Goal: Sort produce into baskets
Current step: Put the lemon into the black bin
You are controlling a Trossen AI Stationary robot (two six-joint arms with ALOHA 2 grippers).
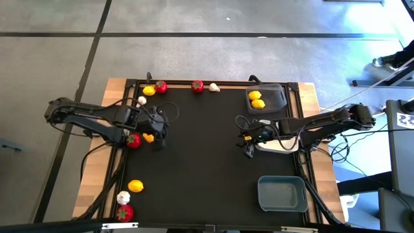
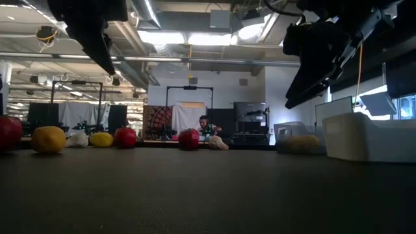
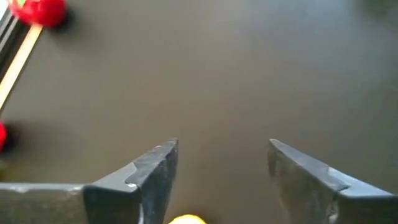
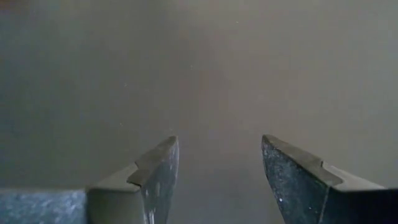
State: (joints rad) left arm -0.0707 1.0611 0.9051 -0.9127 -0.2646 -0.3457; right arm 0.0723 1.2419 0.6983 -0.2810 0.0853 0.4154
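left end effector (image 3: 222,171) agape | lemon (image 3: 186,219) beneath, wrist and high views

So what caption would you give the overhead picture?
Left gripper open over a lemon; right gripper open beside the white basket; two lemons in the dark grey basket.

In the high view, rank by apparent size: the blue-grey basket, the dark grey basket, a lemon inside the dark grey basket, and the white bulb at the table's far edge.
1. blue-grey basket.
2. dark grey basket.
3. lemon in the dark basket.
4. white bulb, slightly smaller than the lemon.
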